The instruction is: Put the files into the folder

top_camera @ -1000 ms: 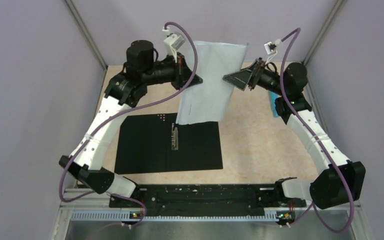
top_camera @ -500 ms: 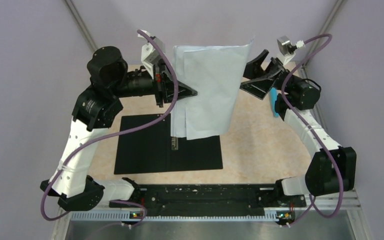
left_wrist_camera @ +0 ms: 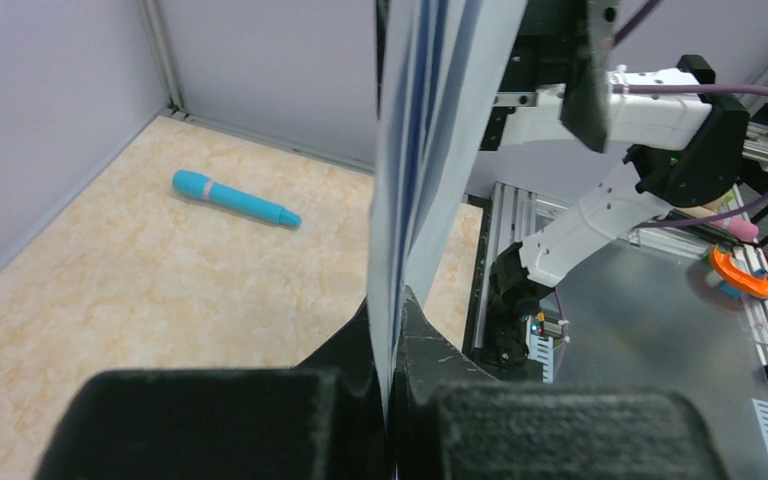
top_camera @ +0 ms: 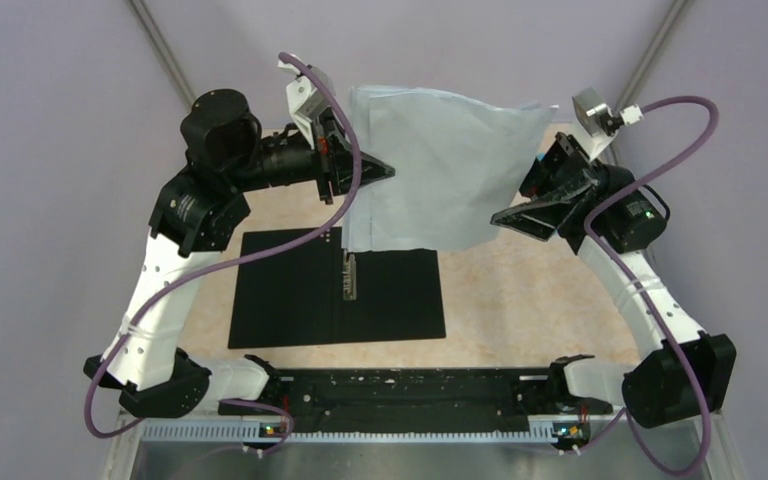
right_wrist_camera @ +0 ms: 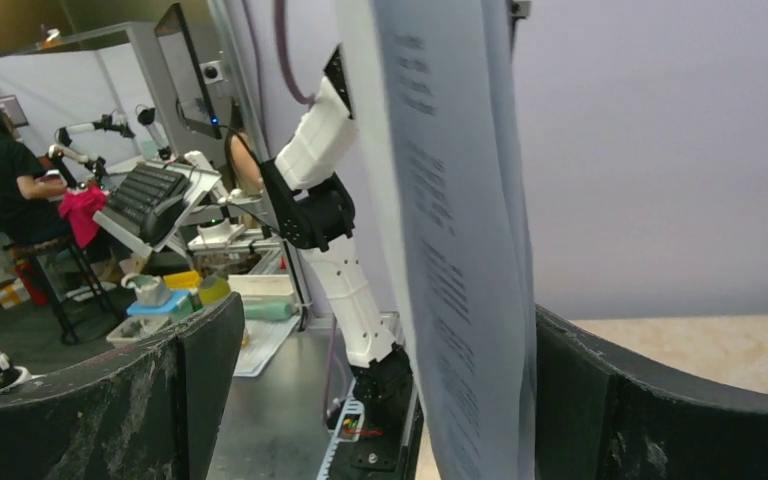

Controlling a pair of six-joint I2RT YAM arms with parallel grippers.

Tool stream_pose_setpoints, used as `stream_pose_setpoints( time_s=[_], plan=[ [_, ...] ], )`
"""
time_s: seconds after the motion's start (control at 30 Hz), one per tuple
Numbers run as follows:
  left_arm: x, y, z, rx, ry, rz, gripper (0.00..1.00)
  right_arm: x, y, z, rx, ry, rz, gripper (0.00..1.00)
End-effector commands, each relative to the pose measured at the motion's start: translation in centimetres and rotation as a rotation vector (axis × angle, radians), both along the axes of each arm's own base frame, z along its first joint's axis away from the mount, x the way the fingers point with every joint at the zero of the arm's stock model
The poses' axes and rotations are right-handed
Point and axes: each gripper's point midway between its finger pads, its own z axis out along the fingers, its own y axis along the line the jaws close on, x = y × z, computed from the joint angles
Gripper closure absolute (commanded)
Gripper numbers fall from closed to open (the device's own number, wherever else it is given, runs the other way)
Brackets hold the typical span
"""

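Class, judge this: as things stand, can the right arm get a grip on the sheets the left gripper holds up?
Probably yes. The right gripper is open with a finger on each side of the files, nothing else between; the left gripper holds them upright.

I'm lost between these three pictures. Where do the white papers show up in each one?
Top external: files upright, top centre, between the arms.
Left wrist: files edge-on, centre, pinched in left fingers.
Right wrist: files at a slant, centre, between spread right fingers.
Shared landmark: the beige table.
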Motion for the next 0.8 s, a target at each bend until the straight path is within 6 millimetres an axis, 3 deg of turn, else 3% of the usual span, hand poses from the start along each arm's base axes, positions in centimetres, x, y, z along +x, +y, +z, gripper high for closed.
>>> stream_pose_setpoints(
  time_s=[0.0,0.13,0.27,0.33,0.5,0.63,0.77],
  plan=[
    [0.8,0.7,2.5,-0.049,-0.077,0.081,1.0,-4.8,-0.7,1.9,0.063,-0.265,0.03,0.02],
    [2.0,1.1,2.7,-0.056,-0.07,0.15,1.0,-4.5,-0.6,2.1,0.053,-0.243,0.007,0.14],
    [1.2,0.7,2.8,-0.066,-0.067,0.095,1.0,-2.4,0.0,2.1,0.038,-0.223,-0.105,0.29],
    [0.2,0.5,2.9,-0.069,-0.077,0.037,1.0,-1.2,0.3,1.8,0.021,-0.214,-0.178,0.26],
    [-3.3,0.2,3.2,-0.078,-0.116,-0.149,1.0,1.7,0.1,1.3,-0.019,-0.175,-0.363,0.02],
    [-5.2,0.6,3.6,-0.096,-0.164,-0.219,1.0,2.3,0.0,1.4,-0.045,-0.195,-0.398,0.01],
    [-6.7,1.0,3.7,-0.098,-0.202,-0.272,1.0,1.7,0.6,1.1,-0.066,-0.225,-0.308,0.01]
  ],
)
